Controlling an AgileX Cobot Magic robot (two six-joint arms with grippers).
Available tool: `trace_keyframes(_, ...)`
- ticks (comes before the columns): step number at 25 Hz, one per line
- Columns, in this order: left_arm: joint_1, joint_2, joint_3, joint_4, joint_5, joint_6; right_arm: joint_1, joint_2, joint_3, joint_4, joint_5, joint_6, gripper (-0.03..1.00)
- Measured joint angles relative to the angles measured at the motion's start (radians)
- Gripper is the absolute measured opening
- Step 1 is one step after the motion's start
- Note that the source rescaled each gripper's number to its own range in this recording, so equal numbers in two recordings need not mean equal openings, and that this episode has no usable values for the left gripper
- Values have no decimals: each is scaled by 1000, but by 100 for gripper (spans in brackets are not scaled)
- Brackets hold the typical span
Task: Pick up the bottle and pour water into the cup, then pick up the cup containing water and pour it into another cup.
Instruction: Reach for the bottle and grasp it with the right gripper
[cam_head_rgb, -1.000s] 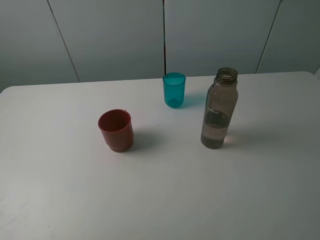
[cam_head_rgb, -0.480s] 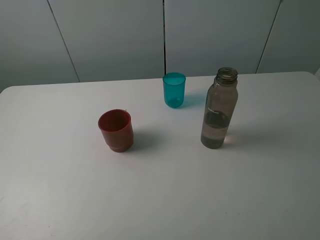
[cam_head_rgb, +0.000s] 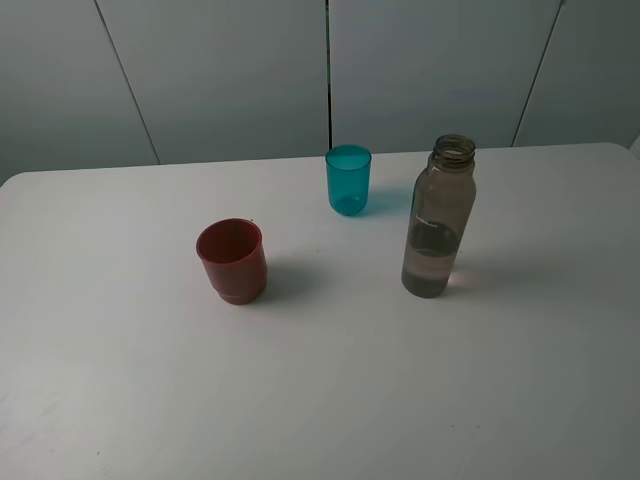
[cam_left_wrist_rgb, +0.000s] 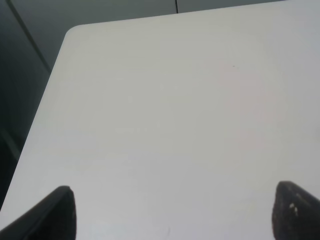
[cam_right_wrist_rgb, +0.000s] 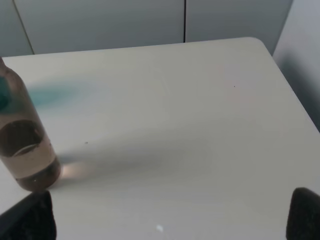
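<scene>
Grippers: left gripper (cam_left_wrist_rgb: 175, 215) and right gripper (cam_right_wrist_rgb: 167, 217), dark jaws spread wide, empty, over smooth white table (cam_head_rgb: 320, 400).
Left of centre: squat opaque red-brown cup (cam_head_rgb: 232, 260), stepped base, upright.
Right of centre: tall clear grey-tinted bottle (cam_head_rgb: 436, 230), rounded shoulders, threaded open neck, upright, water low inside.
Far edge, middle: translucent teal tumbler (cam_head_rgb: 348, 180), straight-sided, upright.

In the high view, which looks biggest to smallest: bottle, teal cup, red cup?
1. Bottle, clearly largest.
2. Red cup.
3. Teal cup, though it stands farther from the camera, so these two are unsure.
</scene>
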Motion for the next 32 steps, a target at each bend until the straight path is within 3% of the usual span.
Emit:
trace_keyframes(6,0,0,0,0,0,0,3,182,-4,184,-346,-174,100)
trace_keyframes(11,0,0,0,0,0,0,43,297,-8,218,-621,-231,100)
trace_keyframes(26,0,0,0,0,0,-7,219,514,-8,226,-665,-217,100)
trace_keyframes(29,0,0,0,0,0,-7,295,579,36,168,-797,-125,100)
trace_keyframes(32,0,0,0,0,0,-7,416,621,152,66,-1041,13,100)
